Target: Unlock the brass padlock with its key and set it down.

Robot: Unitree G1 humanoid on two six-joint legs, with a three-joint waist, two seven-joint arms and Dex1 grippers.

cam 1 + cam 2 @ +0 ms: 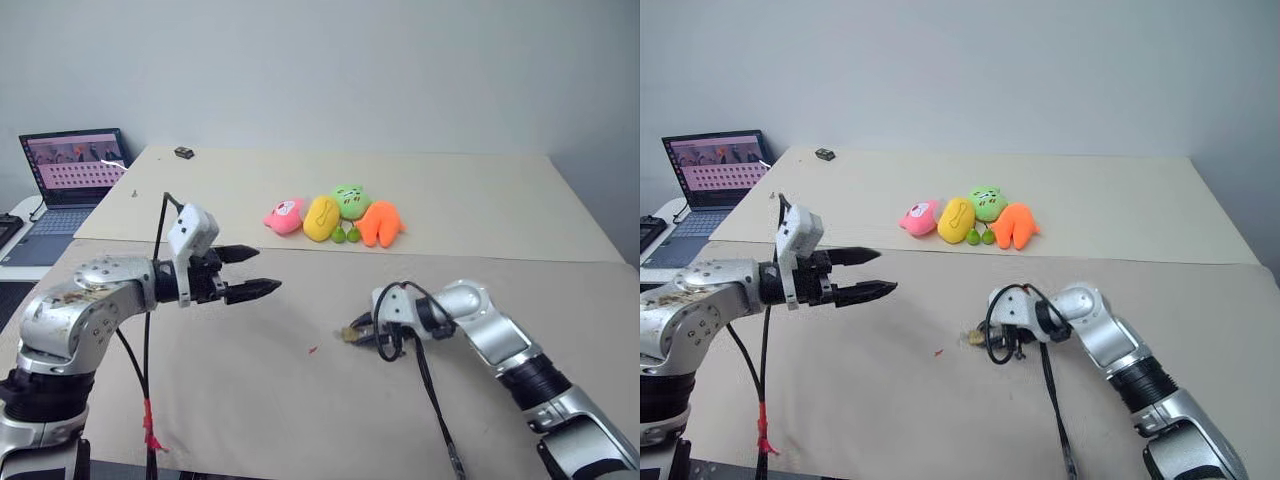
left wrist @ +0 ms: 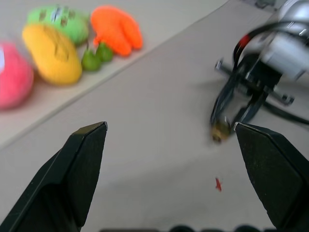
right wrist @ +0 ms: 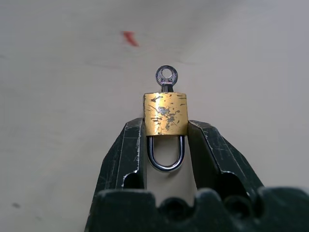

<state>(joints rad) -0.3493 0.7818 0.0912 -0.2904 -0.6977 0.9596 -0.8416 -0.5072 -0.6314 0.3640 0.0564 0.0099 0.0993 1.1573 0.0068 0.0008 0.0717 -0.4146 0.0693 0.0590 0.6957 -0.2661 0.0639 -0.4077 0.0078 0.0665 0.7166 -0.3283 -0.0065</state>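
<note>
Right fingers (image 3: 166,140) pinching brass padlock (image 3: 166,114), key (image 3: 166,77) inserted

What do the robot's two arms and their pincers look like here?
Both arms are silver-grey metal with rounded joint housings and black collars. The left pincer has two pointed black fingers below a white boxy module. The right pincer has black ridged fingers. A loose black cable runs along each arm, the left one taped red.

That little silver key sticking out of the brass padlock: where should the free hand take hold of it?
By its round ringed head, the only part outside the brass padlock. The left hand, open, should come from the side opposite the right hand, which clamps the body's flanks.
</note>
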